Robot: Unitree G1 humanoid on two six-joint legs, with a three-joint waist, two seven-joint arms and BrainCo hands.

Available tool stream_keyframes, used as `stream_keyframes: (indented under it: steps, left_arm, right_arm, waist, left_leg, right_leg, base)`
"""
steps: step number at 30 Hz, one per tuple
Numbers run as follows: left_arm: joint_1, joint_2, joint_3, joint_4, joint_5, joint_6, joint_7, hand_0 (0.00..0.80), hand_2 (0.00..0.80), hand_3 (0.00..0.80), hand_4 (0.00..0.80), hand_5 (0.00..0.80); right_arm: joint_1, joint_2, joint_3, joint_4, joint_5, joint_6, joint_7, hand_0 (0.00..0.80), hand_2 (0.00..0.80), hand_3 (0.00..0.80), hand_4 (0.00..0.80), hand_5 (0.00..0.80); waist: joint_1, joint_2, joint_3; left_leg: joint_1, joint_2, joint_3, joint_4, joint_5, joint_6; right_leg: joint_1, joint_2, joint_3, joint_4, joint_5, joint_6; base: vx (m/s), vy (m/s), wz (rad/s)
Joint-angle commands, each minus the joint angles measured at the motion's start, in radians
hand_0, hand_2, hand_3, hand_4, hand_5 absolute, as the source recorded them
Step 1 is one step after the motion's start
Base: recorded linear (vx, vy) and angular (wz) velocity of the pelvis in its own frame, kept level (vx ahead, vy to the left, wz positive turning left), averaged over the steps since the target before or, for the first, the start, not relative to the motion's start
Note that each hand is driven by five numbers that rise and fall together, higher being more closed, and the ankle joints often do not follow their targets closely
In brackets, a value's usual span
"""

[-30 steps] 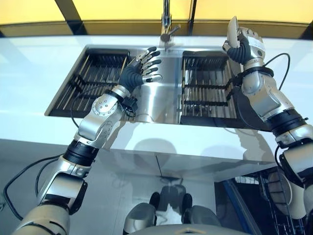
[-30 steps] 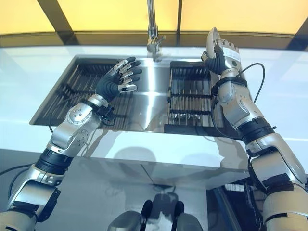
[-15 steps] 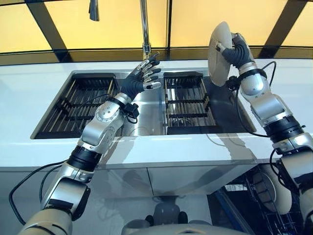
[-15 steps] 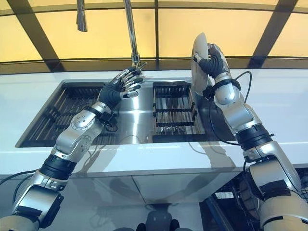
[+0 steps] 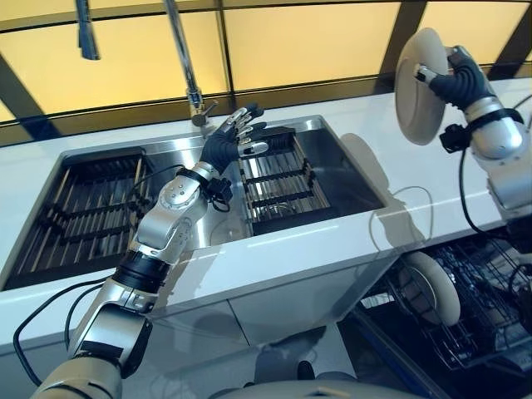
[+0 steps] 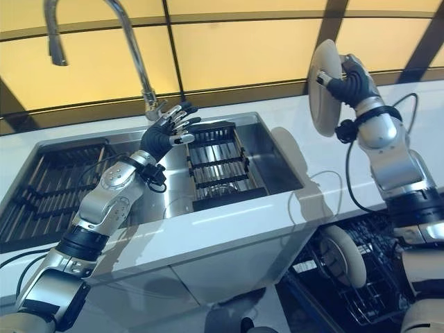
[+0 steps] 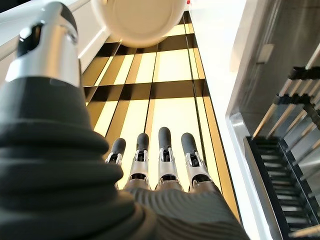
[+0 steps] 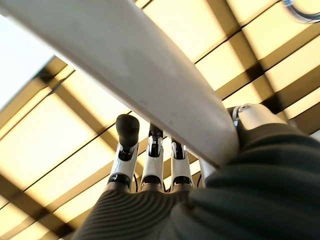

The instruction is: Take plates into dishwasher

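Since a second ago we have lifted the plate (image 5: 421,86) away from the sink (image 5: 349,179) and swung it out to the right over the counter (image 5: 432,208); our head camera has turned too, so the whole scene sits differently. Our right hand (image 5: 460,81) is clamped on the plate: the thumb (image 5: 426,75) presses one face near the rim while the fingers (image 8: 127,131) lie along the other face, extended rather than curled. The plate stands nearly on edge, its broad face toward nine o'clock, at about two o'clock in our view, high above the counter. Below it, at four o'clock, the open dishwasher rack (image 5: 478,316) already carries another plate (image 5: 432,288) standing upright between the wires.

Our left hand (image 5: 229,141) hovers over the sink at about eleven o'clock, fingers (image 7: 163,150) straight, spread a little apart, holding nothing. Just beyond it stands the faucet (image 5: 187,71). Beneath the hand, the right basin holds a dark dish rack (image 5: 278,179); a second dark rack (image 5: 79,208) fills the left basin at nine o'clock.
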Motion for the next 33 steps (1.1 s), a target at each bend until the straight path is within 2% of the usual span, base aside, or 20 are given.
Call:
stream_keyframes:
  steps: [1,9,15,18,25,32,33]
  left_arm:
    - [0.0,0.026,0.041,0.069,-0.017,-0.068,0.014,0.0,0.0,0.0,0.0,0.0]
    - [0.063,0.017,0.081,0.043,0.007,-0.084,0.032,0.0,0.0,0.0,0.0,0.0]
    - [0.091,0.03,0.095,0.016,0.008,-0.082,0.019,0.0,0.0,0.0,0.0,0.0]
    - [0.098,0.043,0.09,-0.001,0.001,-0.075,0.007,0.0,0.0,0.0,0.0,0.0]
    - [0.135,0.042,0.084,-0.036,0.023,-0.064,-0.011,0.0,0.0,0.0,0.0,0.0]
    - [0.157,0.05,0.072,-0.081,-0.005,-0.023,-0.041,0.0,0.0,0.0,0.0,0.0]
    - [0.16,0.054,0.068,-0.085,-0.005,-0.023,-0.041,0.0,0.0,0.0,0.0,0.0]
  right_arm:
    - [0.057,-0.067,-0.112,-0.019,-0.038,-0.039,-0.005,0.8,0.8,0.8,0.8,0.8]
    - [0.294,-0.117,-0.327,-0.057,-0.088,-0.074,0.037,0.8,0.8,0.8,0.8,0.8]
    - [0.426,-0.152,-0.405,-0.048,-0.086,-0.113,0.144,0.8,0.8,0.8,0.8,0.8]
    - [0.455,-0.171,-0.39,-0.024,-0.088,-0.152,0.197,0.8,0.8,0.8,0.8,0.8]
    - [0.502,-0.164,-0.371,0.018,-0.107,-0.155,0.288,0.8,0.8,0.8,0.8,0.8]
    - [0.506,-0.144,-0.282,0.123,-0.206,-0.159,0.293,0.8,0.8,0.8,0.8,0.8]
    - [0.496,-0.141,-0.259,0.141,-0.23,-0.139,0.289,0.8,0.8,0.8,0.8,0.8]
  waist:
    - [-0.019,-0.022,-0.074]
    - [-0.071,-0.021,-0.069]
    - [-0.095,-0.021,-0.059]
    - [-0.096,-0.024,-0.055]
    - [-0.094,-0.03,-0.048]
    - [-0.073,-0.031,-0.033]
    - [-0.068,-0.03,-0.027]
  left_leg:
    - [-0.007,-0.011,0.043,0.002,-0.09,0.039]
    - [-0.01,0.001,0.093,0.002,-0.099,0.043]
    - [-0.01,0.007,0.115,0.002,-0.105,0.047]
    - [-0.012,0.009,0.123,0.002,-0.106,0.046]
    - [-0.012,0.014,0.148,0.002,-0.107,0.047]
    - [-0.015,0.016,0.145,0.002,-0.102,0.047]
    - [-0.016,0.017,0.144,0.002,-0.1,0.047]
  right_leg:
    - [0.039,0.005,0.04,0.038,-0.112,0.05]
    - [0.016,0.017,0.083,0.039,-0.1,0.056]
    - [0.004,0.023,0.098,0.04,-0.098,0.059]
    - [0.0,0.022,0.099,0.036,-0.092,0.061]
    - [-0.006,0.02,0.098,0.026,-0.082,0.065]
    - [-0.006,0.017,0.091,0.014,-0.072,0.065]
    - [-0.007,0.016,0.088,0.013,-0.07,0.064]
  base:
    - [-0.033,0.006,-0.23]
    - [-0.034,0.013,-0.26]
    - [-0.036,0.007,-0.13]
    - [-0.041,-0.024,-0.05]
    - [-0.018,-0.057,-0.03]
    - [-0.003,-0.091,0.0]
    - [0.0,-0.108,0.0]
